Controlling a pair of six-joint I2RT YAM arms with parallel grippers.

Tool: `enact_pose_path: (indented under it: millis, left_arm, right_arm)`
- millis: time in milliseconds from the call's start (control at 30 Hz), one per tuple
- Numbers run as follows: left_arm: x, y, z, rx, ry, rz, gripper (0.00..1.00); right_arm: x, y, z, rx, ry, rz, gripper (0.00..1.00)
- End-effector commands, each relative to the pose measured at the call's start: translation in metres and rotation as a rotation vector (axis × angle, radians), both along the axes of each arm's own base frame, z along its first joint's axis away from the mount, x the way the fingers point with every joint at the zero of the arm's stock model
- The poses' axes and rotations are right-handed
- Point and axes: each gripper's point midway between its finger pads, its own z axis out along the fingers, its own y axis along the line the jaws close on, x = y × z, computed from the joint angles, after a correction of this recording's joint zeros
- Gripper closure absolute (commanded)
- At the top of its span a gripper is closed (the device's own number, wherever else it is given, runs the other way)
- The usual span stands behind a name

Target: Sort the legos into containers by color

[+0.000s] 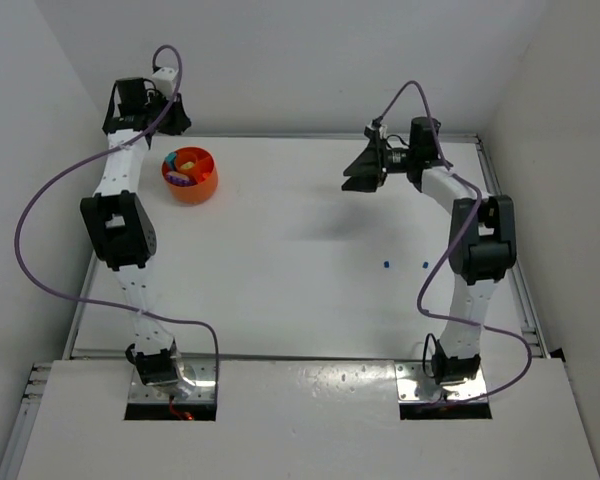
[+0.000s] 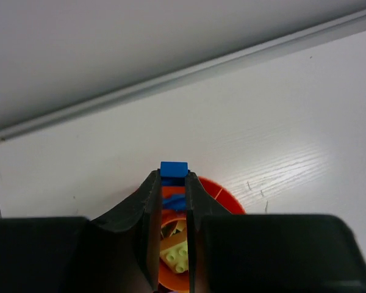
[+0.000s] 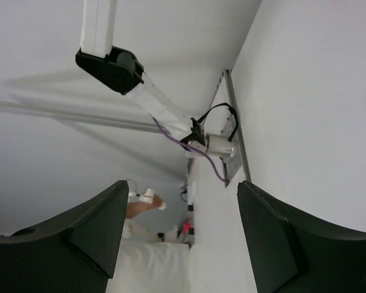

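- Pinching the blue brick [image 2: 174, 169] at its very tips, the left gripper [image 2: 172, 179] is clenched on it, raised at the far left of the table [image 1: 300, 300].
- The bowl [image 2: 227, 206] lies below those fingers in the left wrist view. A lime brick [image 2: 177, 256] and a blue piece already lie in it, so colours look mixed there.
- In the wrist view the brick lines up with the bowl's far rim rather than its middle. The top view puts the gripper behind and left of the bowl, and height makes it hard to tell whether it is truly overhead.
- Risk: a release from here could clip the rim or miss, and the brick would bounce toward the rail [image 2: 232, 61] at the back.
- Risk: so little finger is on the brick that a jolt could twist it out early.
- Two blue bits [image 1: 387, 264] lie apart on the right half of the table, well away from the bowl.
- The right gripper [image 3: 182, 186] hangs raised with jaws spread wide and nothing between them.
- Room is tight on the left, where the left wall [image 1: 30, 150] and the rail are close. The middle of the table gives wide room for both arms.
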Motion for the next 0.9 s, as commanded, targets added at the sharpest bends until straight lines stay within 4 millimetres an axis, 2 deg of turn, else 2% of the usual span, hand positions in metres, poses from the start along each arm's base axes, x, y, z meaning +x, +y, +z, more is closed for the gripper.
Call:
enact_pose_path:
  millis: [0, 33, 100, 133, 167, 200, 233, 267, 367, 467, 633, 733, 833, 867]
  left_arm:
    - [0.000, 0.001, -0.005, 0.004, 0.052, 0.090, 1.00]
    - [0.001, 0.003, -0.005, 0.009, 0.053, 0.101, 1.00]
    - [0.000, 0.011, -0.014, 0.012, 0.076, 0.119, 1.00]
    - [0.000, 0.010, -0.014, 0.003, 0.079, 0.124, 1.00]
    - [0.001, 0.011, -0.020, 0.002, 0.089, 0.124, 1.00]
    - [0.001, 0.010, -0.020, -0.006, 0.091, 0.128, 1.00]
    - [0.001, 0.010, -0.025, -0.006, 0.100, 0.128, 1.00]
    - [0.001, 0.010, -0.025, -0.014, 0.103, 0.132, 1.00]
    - [0.003, 0.010, -0.036, -0.023, 0.124, 0.136, 1.00]
    - [0.001, 0.010, -0.052, -0.026, 0.163, 0.136, 1.00]
    - [0.003, 0.009, -0.059, -0.042, 0.178, 0.145, 1.00]
    - [0.003, 0.009, -0.074, -0.044, 0.209, 0.145, 1.00]
    - [0.001, 0.009, -0.076, -0.045, 0.221, 0.145, 1.00]
    - [0.001, 0.009, -0.082, -0.046, 0.231, 0.145, 1.00]
  right_arm:
    - [-0.009, -0.022, -0.002, -0.038, 0.031, -0.098, 0.26]
    - [-0.012, -0.022, 0.001, -0.040, 0.020, -0.097, 0.24]
    - [-0.012, -0.033, -0.011, -0.089, 0.082, -0.165, 0.19]
    - [-0.012, -0.038, -0.019, -0.122, 0.033, -0.189, 0.16]
    - [0.004, -0.052, -0.031, -0.239, 0.001, -0.293, 0.11]
    - [-0.009, -0.065, -0.056, -0.393, 0.011, -0.296, 0.08]
    - [-0.006, -0.078, -0.065, -0.526, -0.039, -0.327, 0.07]
    - [0.010, -0.103, -0.077, -0.723, -0.104, -0.392, 0.06]
    - [0.019, -0.140, -0.088, -0.938, -0.179, -0.431, 0.06]
    - [0.024, -0.151, -0.083, -0.976, -0.203, -0.460, 0.05]
    - [0.019, -0.150, -0.081, -0.969, -0.212, -0.452, 0.04]
    - [0.023, -0.150, -0.078, -0.966, -0.228, -0.461, 0.03]
    - [0.025, -0.150, -0.078, -0.966, -0.229, -0.461, 0.03]
    - [0.027, -0.150, -0.076, -0.965, -0.237, -0.466, 0.03]
